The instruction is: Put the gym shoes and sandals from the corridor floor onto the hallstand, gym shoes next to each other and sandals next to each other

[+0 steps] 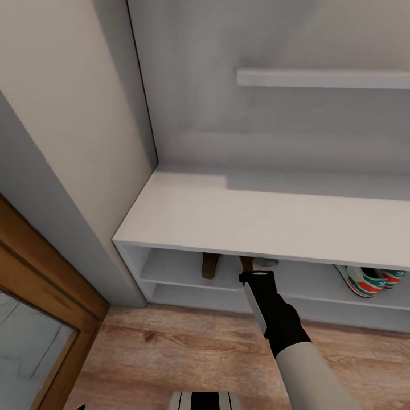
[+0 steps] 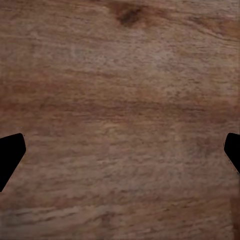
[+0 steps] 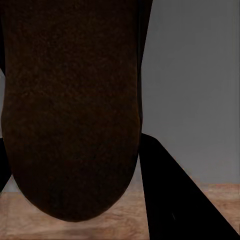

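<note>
Brown leather fills most of the right wrist view: a sandal [image 3: 70,107] sits right against the right gripper [image 3: 75,165], whose dark finger [image 3: 175,195] runs along its edge; the fingers look clamped on it. From the head camera the right gripper [image 1: 254,272] reaches into the upper open shelf of the shoe rack [image 1: 256,222], just under the bench top, with that held sandal [image 1: 247,263] at its tip. A second sandal [image 1: 209,265] stands on the same shelf just beside the gripper, toward the robot's left. Two gym shoes [image 1: 370,281] lie side by side on that shelf, well off to the gripper's right. The left gripper [image 2: 120,155] hangs over bare wood floor [image 2: 120,90], its fingers [image 2: 10,152] spread wide apart.
</note>
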`<state>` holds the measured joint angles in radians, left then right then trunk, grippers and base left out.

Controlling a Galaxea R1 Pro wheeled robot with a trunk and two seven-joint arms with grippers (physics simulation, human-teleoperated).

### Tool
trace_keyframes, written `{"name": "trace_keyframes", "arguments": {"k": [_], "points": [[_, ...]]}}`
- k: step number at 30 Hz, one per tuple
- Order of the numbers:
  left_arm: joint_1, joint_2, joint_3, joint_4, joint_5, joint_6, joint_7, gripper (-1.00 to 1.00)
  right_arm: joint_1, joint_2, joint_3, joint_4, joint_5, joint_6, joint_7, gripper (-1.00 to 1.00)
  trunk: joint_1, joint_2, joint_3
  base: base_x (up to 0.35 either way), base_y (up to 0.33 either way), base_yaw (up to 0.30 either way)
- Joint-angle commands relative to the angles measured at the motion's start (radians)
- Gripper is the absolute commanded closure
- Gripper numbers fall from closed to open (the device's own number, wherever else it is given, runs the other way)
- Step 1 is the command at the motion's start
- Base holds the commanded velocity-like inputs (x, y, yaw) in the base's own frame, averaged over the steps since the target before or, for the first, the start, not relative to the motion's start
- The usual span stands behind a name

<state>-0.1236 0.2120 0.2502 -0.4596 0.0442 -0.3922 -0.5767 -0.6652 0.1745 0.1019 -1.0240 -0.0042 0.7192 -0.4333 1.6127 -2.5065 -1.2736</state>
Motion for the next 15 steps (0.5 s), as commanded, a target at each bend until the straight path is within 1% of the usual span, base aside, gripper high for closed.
{"name": "trace_keyframes", "arguments": {"k": [1,5,15], "points": [[-0.001,0.000,0.004,0.001,0.005,0.001,-0.009,-1.00,-0.001,0.000,0.001,-0.001,-0.003,0.005,-0.007,1.00,0.000,0.000,-0.001,0.188,0.000,0.000],[-0.001,0.000,0.004,0.001,0.005,0.001,-0.010,-1.00,-0.001,0.000,0.002,-0.001,-0.003,0.005,-0.007,1.00,0.000,0.000,-0.001,0.063,0.000,0.000],[-0.001,0.000,0.004,0.001,0.005,0.001,-0.010,-1.00,-0.001,0.000,0.002,-0.001,-0.003,0.005,-0.007,1.00,0.000,0.000,-0.001,0.005,0.000,0.000]]}}
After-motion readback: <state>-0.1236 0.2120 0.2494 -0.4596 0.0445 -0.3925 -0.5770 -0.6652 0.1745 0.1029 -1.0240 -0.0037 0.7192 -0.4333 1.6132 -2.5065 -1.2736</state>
